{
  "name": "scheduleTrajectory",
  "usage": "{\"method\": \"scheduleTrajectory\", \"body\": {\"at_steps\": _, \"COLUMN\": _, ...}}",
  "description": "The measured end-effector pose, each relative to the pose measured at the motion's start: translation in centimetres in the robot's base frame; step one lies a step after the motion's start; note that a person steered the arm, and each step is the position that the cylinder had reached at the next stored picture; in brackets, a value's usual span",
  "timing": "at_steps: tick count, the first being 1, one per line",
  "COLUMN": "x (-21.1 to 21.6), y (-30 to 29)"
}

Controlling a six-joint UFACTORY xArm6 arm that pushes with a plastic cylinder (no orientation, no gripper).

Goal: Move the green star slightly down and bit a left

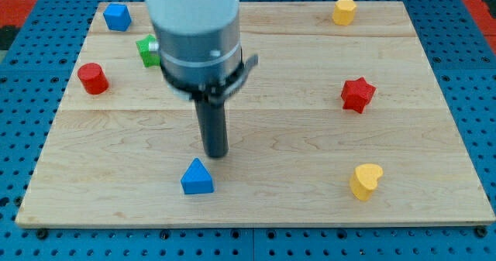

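The green star (146, 50) lies at the upper left of the wooden board (294, 129), its right part hidden behind the arm's grey body. My tip (215, 154) sits near the board's middle-left, well below and to the right of the green star. It is just above the blue triangle (197, 177), with a small gap between them.
A blue block (117, 16) lies at the top left and a red cylinder (93, 78) at the left. A yellow block (344, 11) is at the top right, a red star (357, 94) at the right, a yellow heart (366, 181) at the lower right.
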State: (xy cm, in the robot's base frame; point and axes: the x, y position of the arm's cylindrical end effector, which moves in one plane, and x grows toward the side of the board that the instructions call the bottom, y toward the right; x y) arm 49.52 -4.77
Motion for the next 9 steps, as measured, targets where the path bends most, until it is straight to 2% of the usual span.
{"method": "scheduleTrajectory", "body": {"at_steps": 2, "x": -17.7, "y": -1.5}}
{"method": "scheduleTrajectory", "body": {"at_steps": 3, "x": -22.9, "y": -5.1}}
{"method": "scheduleTrajectory", "body": {"at_steps": 4, "x": -23.2, "y": -10.3}}
{"method": "scheduleTrajectory", "body": {"at_steps": 5, "x": -20.8, "y": -13.4}}
{"method": "scheduleTrajectory", "body": {"at_steps": 6, "x": -14.5, "y": -10.3}}
{"method": "scheduleTrajectory", "body": {"at_steps": 7, "x": -11.5, "y": -8.7}}
{"method": "scheduleTrajectory", "body": {"at_steps": 8, "x": -14.7, "y": -7.7}}
{"method": "scheduleTrajectory", "body": {"at_steps": 9, "x": -9.6, "y": -6.5}}
